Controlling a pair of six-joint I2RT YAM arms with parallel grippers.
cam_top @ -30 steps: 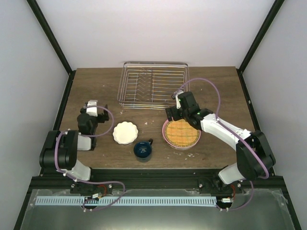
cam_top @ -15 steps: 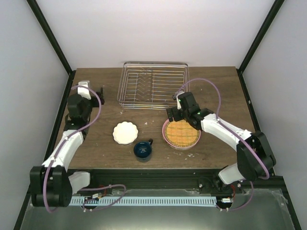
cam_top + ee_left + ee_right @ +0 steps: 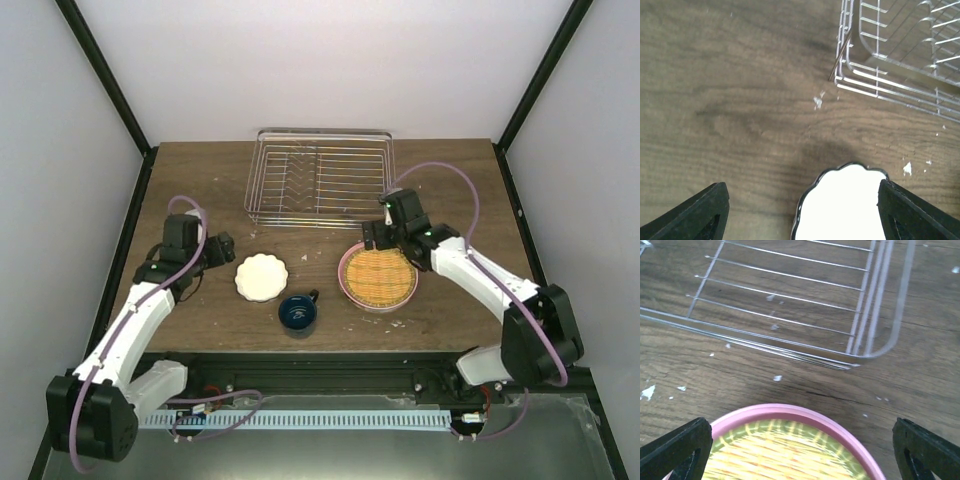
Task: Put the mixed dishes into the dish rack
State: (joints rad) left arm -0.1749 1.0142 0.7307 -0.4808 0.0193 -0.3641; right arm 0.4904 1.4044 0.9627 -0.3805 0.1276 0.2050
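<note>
The silver wire dish rack stands at the back of the table. In front of it lie a white scalloped bowl, a dark blue mug and a pink plate with a yellow-lime ribbed plate stacked in it. My left gripper is open just left of the bowl. In the left wrist view the bowl lies between the fingers, close to the right one. My right gripper hangs open over the pink plate's far rim, holding nothing.
The rack's near left corner lies just beyond the bowl, and its front rail runs close behind the plates. White crumbs dot the brown wood. Dark frame posts rise at the table's back corners.
My left arm swung from the table's left side to the bowl, its jaws narrowing slightly. My right gripper shifted a little right along the plate's far rim.
</note>
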